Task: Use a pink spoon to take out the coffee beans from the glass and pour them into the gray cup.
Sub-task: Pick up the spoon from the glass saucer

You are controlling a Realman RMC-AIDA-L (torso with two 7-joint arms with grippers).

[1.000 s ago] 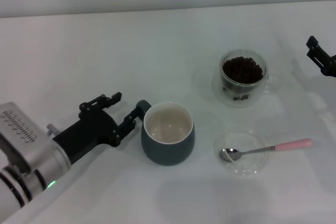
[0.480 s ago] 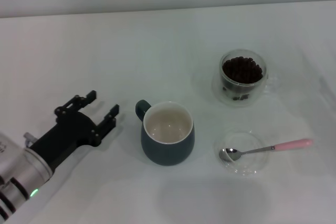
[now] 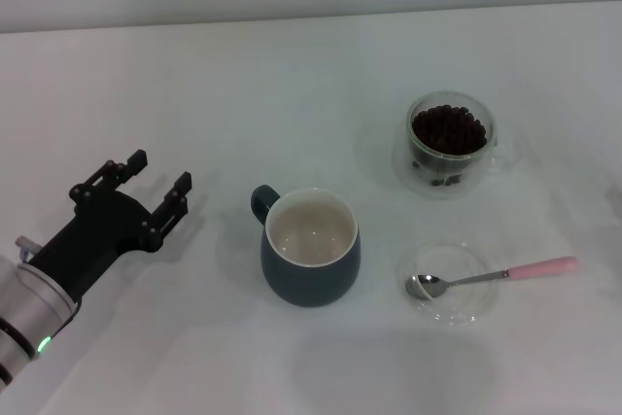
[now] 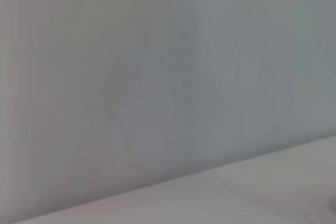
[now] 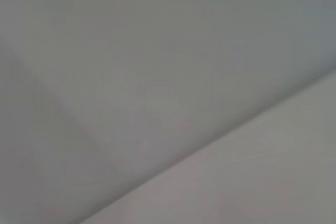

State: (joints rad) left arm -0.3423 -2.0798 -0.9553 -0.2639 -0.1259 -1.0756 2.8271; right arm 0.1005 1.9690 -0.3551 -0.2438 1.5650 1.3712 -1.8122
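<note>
The gray cup (image 3: 310,251) stands in the middle of the white table, empty, with its handle toward the left. The glass (image 3: 450,145) full of coffee beans (image 3: 448,129) stands at the back right. The pink spoon (image 3: 491,276) lies with its metal bowl in a flat clear glass dish (image 3: 449,284) at the front right, its pink handle pointing right. My left gripper (image 3: 155,179) is open and empty, low at the left, well apart from the cup's handle. My right gripper is out of view. Both wrist views show only blank surface.
The white table (image 3: 243,94) spreads all around the objects, and a pale wall runs along the back.
My left gripper has drawn back to the left, away from the gray cup's handle. My right gripper has left the right edge of the head view.
</note>
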